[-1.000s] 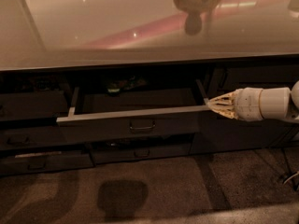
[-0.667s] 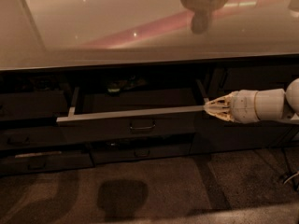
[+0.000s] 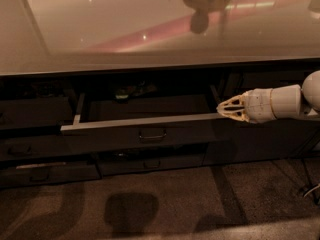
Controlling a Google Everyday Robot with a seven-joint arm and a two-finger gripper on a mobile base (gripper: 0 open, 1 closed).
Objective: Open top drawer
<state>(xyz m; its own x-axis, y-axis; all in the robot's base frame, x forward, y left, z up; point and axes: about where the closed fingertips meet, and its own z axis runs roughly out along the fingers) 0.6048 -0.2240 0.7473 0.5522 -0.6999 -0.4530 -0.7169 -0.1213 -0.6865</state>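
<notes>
Hand [image 3: 231,109], a cream, ribbed and tapering thing on a pale cylindrical forearm, reaches in from the right. Its tip is against the right end of the pale grey rim on the wide, dark grey top drawer [image 3: 110,136]. The hand is shut, but whether it grips the rim at all, I cannot tell.

The drawer stands partly out of the dark cabinet, under the glossy pale worktop [image 3: 100,34], and its interior is open to view. Some small greenish objects [image 3: 131,90] lie at the back.

Because the contact sits at one end rather than at the small dark centre loop handle [image 3: 152,134], I judge the danger to be twisting. A pull from the corner could skew the drawer on its runners. The move should go straight out, square to the cabinet and level, and ease off before the runners end.

The drawer's long axis runs left to right, along the worktop's front edge. Its face points out into the room, over the mottled brown carpet [image 3: 165,204]. A shallower dark drawer [image 3: 175,161] below remains closed.
</notes>
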